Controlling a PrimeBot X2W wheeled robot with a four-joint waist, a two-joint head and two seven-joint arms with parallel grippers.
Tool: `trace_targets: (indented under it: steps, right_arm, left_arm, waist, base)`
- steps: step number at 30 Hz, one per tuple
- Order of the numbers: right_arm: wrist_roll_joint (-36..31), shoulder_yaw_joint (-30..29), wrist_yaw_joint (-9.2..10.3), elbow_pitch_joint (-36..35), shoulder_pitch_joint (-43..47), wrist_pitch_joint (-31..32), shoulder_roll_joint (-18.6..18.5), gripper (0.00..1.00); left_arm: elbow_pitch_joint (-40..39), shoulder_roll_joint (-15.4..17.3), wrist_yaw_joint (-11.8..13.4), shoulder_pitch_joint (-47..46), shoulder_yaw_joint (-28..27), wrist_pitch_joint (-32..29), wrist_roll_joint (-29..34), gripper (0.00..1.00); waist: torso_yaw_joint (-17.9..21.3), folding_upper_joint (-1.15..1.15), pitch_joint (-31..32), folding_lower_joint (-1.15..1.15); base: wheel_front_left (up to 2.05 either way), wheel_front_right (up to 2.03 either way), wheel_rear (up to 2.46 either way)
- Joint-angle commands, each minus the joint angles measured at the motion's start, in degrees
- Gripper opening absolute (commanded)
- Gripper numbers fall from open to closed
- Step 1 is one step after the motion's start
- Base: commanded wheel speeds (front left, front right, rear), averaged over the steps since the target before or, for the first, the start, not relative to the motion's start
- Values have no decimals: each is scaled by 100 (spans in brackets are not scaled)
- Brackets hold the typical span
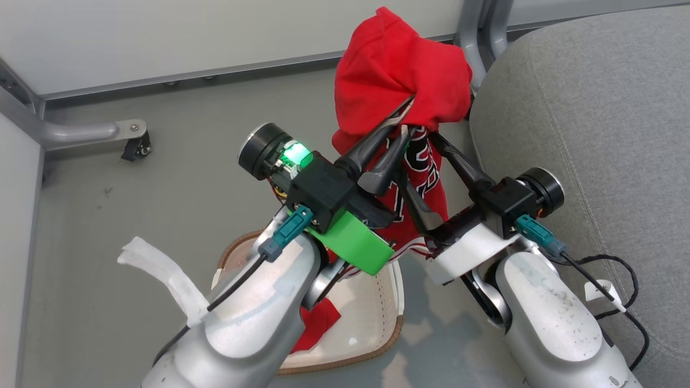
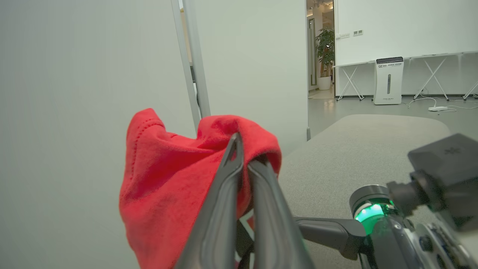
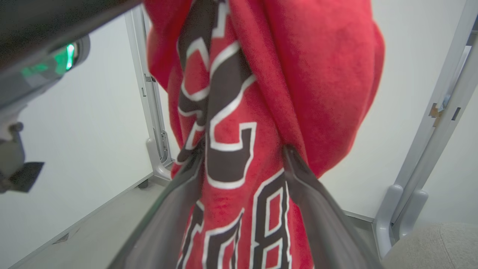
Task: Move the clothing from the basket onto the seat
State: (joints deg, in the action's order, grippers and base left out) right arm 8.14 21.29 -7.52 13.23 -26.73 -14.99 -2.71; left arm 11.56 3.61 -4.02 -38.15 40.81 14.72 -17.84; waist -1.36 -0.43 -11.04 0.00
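A red jersey [image 1: 399,70] with black-and-white lettering hangs bunched in the air above the basket [image 1: 400,323]. My left gripper [image 1: 408,114] is shut on its upper fold, and in the left wrist view the fingertips [image 2: 235,142] pinch the red cloth [image 2: 168,179]. My right gripper [image 1: 418,159] stands open lower down. Its fingers [image 3: 298,175] straddle the hanging lettered part [image 3: 231,149]. More red cloth [image 1: 318,323] lies in the cream basket, partly hidden under my left forearm. The grey seat [image 1: 593,134] lies just right of the jersey.
A grey metal frame leg with a caster [image 1: 135,145] stands on the floor at the left, and two frame posts [image 1: 477,32] rise beside the seat. White partition panels close off the back and left. A black cable [image 1: 625,269] lies on the seat's near edge.
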Motion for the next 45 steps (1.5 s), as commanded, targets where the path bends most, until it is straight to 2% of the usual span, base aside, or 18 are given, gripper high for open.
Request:
trace_targets:
  steps: [1,11,12,13,28,29,30,31,45]
  right_arm:
    - [32,-3,6,88,-70,-16,-17,100]
    - [256,78,6,612,-282,-15,-19,100]
    - [275,84,6,622,-299,-15,-18,70]
    - [295,89,6,618,-299,-15,-18,0]
    - [304,148,6,456,-38,-16,-18,0]
    - [311,159,6,450,-29,-16,-18,0]
    - [319,171,6,451,-15,-16,-18,0]
    - [325,177,6,453,-1,-16,-18,0]
    - [216,99,6,500,82,-16,-18,0]
  left_arm:
    - [-68,-31,48,41,51,38,-53,0]
    - [-305,-73,169,-70,490,43,-271,0]
    - [-311,-73,193,-78,523,44,-288,0]
    - [-311,-74,204,-84,546,45,-313,0]
    - [8,-1,270,-36,501,50,-323,0]
    - [23,6,285,-34,497,51,-310,11]
    - [31,11,293,-30,495,52,-290,78]
    - [28,9,305,-19,485,52,-284,100]
    - [2,51,248,120,435,42,-163,100]
  waist:
    - [-19,43,-5,0]
    - [-84,43,4,0]
    - [-92,43,6,0]
    - [-95,43,8,0]
    - [-28,43,64,0]
    - [-23,43,66,0]
    - [-16,43,67,0]
    - [-10,43,69,0]
    - [60,43,76,0]
  base:
    - [0,0,0]
    - [0,0,0]
    - [0,0,0]
    - [0,0,0]
    - [0,0,0]
    - [0,0,0]
    - [0,0,0]
    - [0,0,0]
    - [0,0,0]
